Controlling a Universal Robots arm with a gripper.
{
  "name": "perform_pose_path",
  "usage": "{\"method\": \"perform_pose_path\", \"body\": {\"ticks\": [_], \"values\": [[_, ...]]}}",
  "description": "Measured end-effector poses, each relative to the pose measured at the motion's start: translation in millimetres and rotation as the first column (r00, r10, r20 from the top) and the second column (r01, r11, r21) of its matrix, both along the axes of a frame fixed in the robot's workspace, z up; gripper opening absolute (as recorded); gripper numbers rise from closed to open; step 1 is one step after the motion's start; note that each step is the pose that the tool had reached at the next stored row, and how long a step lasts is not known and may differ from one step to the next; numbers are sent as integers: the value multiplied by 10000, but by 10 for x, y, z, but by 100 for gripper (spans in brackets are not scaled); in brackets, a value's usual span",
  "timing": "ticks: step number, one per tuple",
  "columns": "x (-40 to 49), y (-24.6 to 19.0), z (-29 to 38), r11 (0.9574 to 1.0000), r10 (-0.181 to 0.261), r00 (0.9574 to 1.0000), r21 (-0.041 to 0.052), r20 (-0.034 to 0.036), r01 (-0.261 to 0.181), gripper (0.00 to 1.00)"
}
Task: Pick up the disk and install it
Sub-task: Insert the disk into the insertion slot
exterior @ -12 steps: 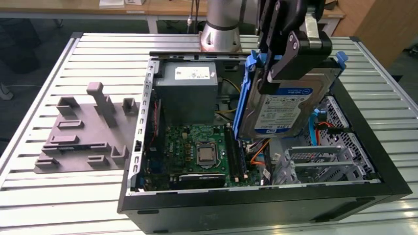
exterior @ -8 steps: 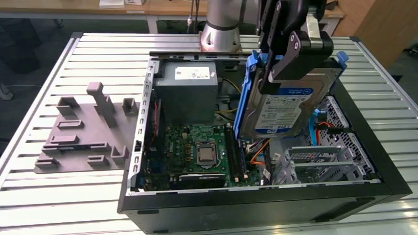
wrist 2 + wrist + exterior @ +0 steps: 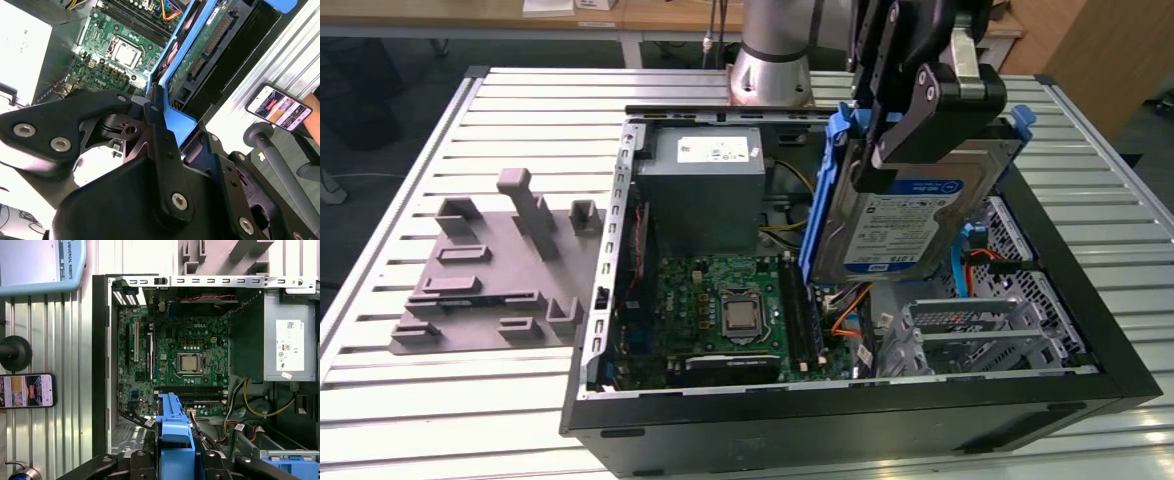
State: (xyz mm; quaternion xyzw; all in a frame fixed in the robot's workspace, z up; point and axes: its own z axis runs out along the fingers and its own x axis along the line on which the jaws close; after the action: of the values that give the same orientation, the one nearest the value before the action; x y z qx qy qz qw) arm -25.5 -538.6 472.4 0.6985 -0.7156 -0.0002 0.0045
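Slatted table (image 3: pixel 480 120) carries an open computer case (image 3: pixel 854 420); gripper (image 3: pixel 907 120) clamps the disk (image 3: pixel 907 225) above it

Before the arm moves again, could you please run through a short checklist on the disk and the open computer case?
1. Grip: the claw is shut on the disk by its blue bracket. Ok.
2. Height: the disk hangs above the open computer case, apart from the motherboard. Ok.
3. Attitude: the disk is steeply tilted, label facing the exterior view. Whether that suits the bay: cannot tell.
4. Drive cage at the exterior view's right: whether its slot is free: cannot tell.
5. Orange cables lie under the disk's lower edge and might snag. Not ok.
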Motion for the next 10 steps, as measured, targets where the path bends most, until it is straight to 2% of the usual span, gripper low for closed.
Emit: {"method": "perform_pose_path", "body": {"ticks": [10], "values": [[31,0,0,10000,0,10000,0,0,0,36]]}}
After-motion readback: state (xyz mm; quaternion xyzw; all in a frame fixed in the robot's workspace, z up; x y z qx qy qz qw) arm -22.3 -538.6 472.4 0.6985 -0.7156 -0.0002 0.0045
